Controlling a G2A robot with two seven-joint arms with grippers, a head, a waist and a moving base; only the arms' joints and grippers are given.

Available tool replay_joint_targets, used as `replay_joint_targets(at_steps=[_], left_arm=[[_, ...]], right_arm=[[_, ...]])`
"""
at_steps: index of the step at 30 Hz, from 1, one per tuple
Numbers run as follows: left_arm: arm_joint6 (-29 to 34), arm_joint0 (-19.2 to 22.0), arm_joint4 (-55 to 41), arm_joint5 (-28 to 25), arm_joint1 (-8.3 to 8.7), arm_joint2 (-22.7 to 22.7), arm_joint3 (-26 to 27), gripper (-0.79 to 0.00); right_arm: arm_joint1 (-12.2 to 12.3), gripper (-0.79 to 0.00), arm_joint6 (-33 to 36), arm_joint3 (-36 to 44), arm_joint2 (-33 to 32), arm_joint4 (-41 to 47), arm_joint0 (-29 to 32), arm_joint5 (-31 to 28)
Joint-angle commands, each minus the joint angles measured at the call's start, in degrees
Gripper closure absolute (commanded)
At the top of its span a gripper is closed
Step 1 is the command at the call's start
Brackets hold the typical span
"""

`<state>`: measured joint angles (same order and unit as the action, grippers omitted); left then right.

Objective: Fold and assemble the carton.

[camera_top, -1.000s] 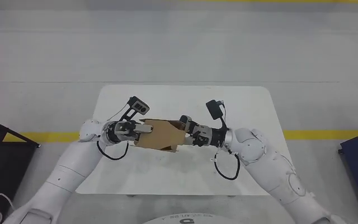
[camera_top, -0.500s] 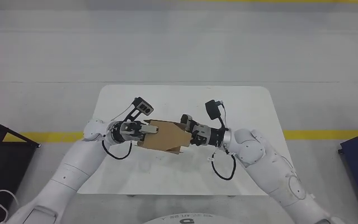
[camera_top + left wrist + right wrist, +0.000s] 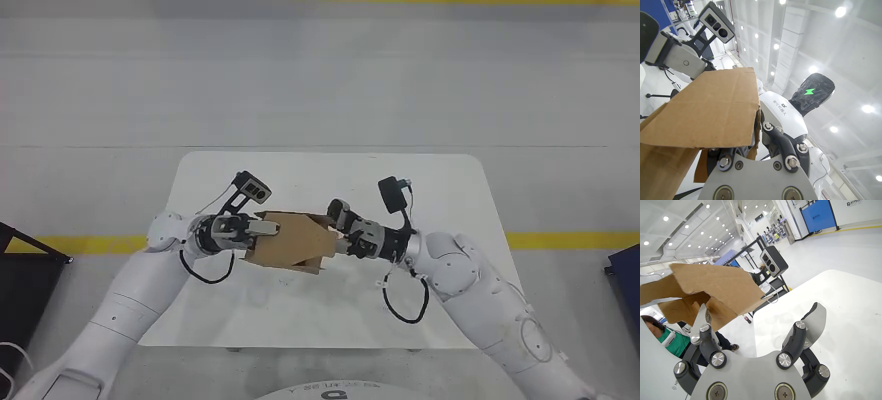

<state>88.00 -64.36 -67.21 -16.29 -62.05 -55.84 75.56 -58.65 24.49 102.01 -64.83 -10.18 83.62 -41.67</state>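
A brown cardboard carton (image 3: 292, 240), part-folded with loose flaps, hangs above the white table (image 3: 440, 180) between my two arms. My left gripper (image 3: 265, 228) is shut on the carton's left end; in the left wrist view a carton (image 3: 711, 109) flap covers one finger and its edge runs into the left gripper (image 3: 753, 140). My right gripper (image 3: 337, 232) is at the carton's right end. In the right wrist view the right gripper (image 3: 759, 308) stands open, one finger (image 3: 701, 315) against the carton (image 3: 715, 281) flap, the other free over the table (image 3: 829, 291).
The table's far half and its right side are bare. A black rack (image 3: 20, 265) stands on the floor off the left edge, and a dark blue object (image 3: 625, 270) off the right. A yellow floor line (image 3: 570, 240) runs behind the table.
The carton and both grippers have barely moved. The right wrist has drawn back a little to the right. The left gripper's hold is unchanged.
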Motion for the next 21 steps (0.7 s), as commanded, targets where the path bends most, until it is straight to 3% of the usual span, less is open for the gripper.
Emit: replay_joint_targets(at_steps=[1, 10, 21], left_arm=[[0.0, -0.2, -0.4, 0.0, -0.07, -0.7, 0.0, 0.0], [0.0, -0.7, 0.0, 0.0, -0.66, -2.6, -0.5, 0.0], [0.0, -1.0, 2.7, 0.0, -1.55, -2.9, -0.5, 0.0]], right_arm=[[0.2, -0.785, -0.5, 0.5, -1.3, 0.5, 1.2, -1.8], [1.1, -0.785, 0.2, 4.0, -4.2, 0.1, 5.7, -8.4], [0.7, -0.785, 1.2, 3.9, -1.8, -2.3, 4.2, -3.7]])
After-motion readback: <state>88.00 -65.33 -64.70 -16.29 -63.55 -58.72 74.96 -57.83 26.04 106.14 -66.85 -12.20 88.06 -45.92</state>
